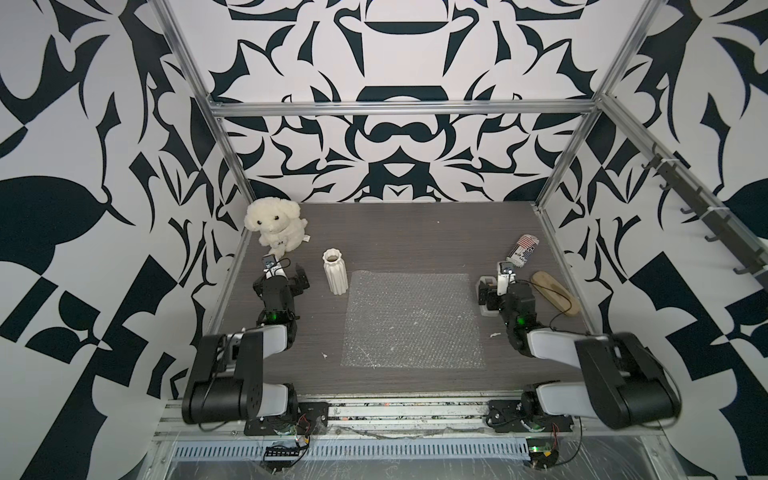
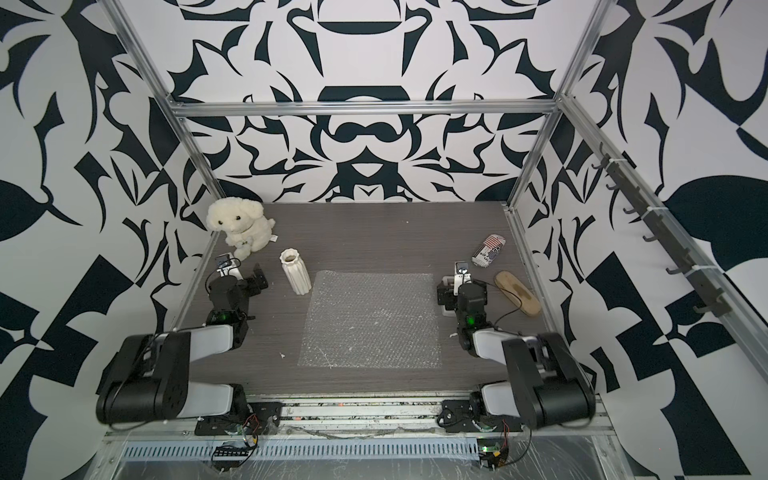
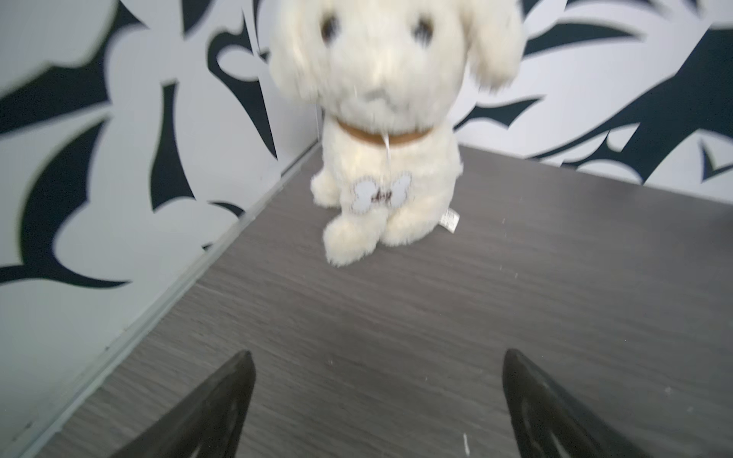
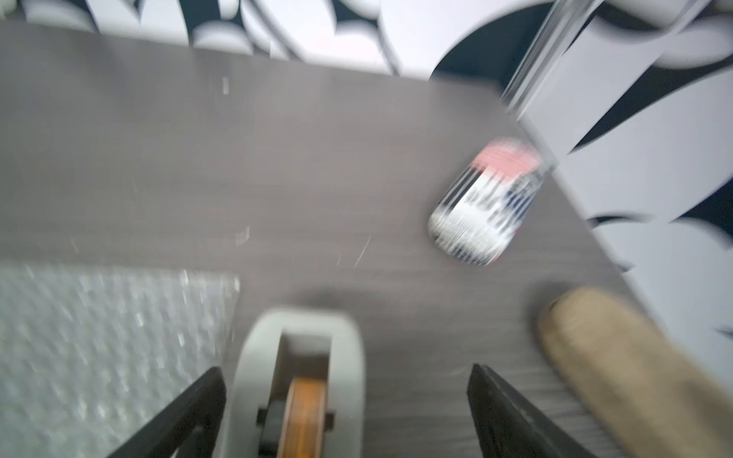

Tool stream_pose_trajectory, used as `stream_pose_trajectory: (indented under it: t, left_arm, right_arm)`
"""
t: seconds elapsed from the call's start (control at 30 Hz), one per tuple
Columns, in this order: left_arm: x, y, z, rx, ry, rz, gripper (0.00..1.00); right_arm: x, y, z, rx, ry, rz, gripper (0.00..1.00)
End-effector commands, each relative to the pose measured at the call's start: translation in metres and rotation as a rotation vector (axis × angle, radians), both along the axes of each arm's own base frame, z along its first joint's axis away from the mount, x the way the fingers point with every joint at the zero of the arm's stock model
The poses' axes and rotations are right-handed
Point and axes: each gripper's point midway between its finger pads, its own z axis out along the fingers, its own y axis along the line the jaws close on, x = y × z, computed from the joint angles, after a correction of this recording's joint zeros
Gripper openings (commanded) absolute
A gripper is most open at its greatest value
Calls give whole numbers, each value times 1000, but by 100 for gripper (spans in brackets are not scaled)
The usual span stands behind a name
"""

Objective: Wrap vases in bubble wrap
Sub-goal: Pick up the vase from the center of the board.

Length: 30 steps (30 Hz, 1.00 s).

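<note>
The white ribbed vase [image 1: 336,272] [image 2: 296,272] stands upright on the dark table, just off the far left corner of the bubble wrap [image 1: 411,320] [image 2: 370,320] [image 4: 99,337], which lies flat mid-table. My left gripper [image 1: 297,280] [image 3: 378,353] is open and empty, left of the vase and apart from it, facing a plush dog. My right gripper [image 1: 486,291] [image 4: 347,370] is open at the sheet's right edge. A white tape dispenser [image 4: 254,357] sits between its fingers, ungripped. The vase does not show in either wrist view.
A cream plush dog [image 1: 274,224] [image 3: 380,119] sits at the far left corner. A striped printed can [image 1: 524,249] [image 4: 484,206] lies at the far right, with a tan oblong wooden piece [image 1: 555,293] [image 4: 618,357] beside it. Metal frame rails border the table's sides.
</note>
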Motion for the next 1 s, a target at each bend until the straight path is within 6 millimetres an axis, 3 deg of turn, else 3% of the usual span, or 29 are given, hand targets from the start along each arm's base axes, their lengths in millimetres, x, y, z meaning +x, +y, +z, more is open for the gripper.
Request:
stream_pose_trajectory:
  t: [0.0,0.1,0.2,0.3,0.47,0.63,0.8,0.97]
  left_arm:
    - [-19,5,31,-99,-46,66,99]
    - [-33,-6,47,-241,-58,36,99]
    - [-54,1,45,-411,-134,113,99]
    - [-62,-40,60,-435,-159,-141,99]
    - [-80,-72,49,-514,-111,-284,100]
    - [-92,-110,32,-478,-43,-383,100]
    - [-104,-149,15,-292,-6,-450,100]
    - [-99,-141,28,-183,-147,-374,99]
  right_arm:
    - [-1,-11,75,104,-144,-94,99]
    - [-8,-8,100,190,-131,-98,99]
    - [-16,-12,109,259,-111,-138,99]
    - [-20,5,122,274,-121,-32,99]
    - [-27,25,139,314,-188,95,99]
    - [-27,43,144,344,-234,207,99]
    - [-24,56,135,358,-205,274,99]
    - [-26,65,137,377,-225,334,99]
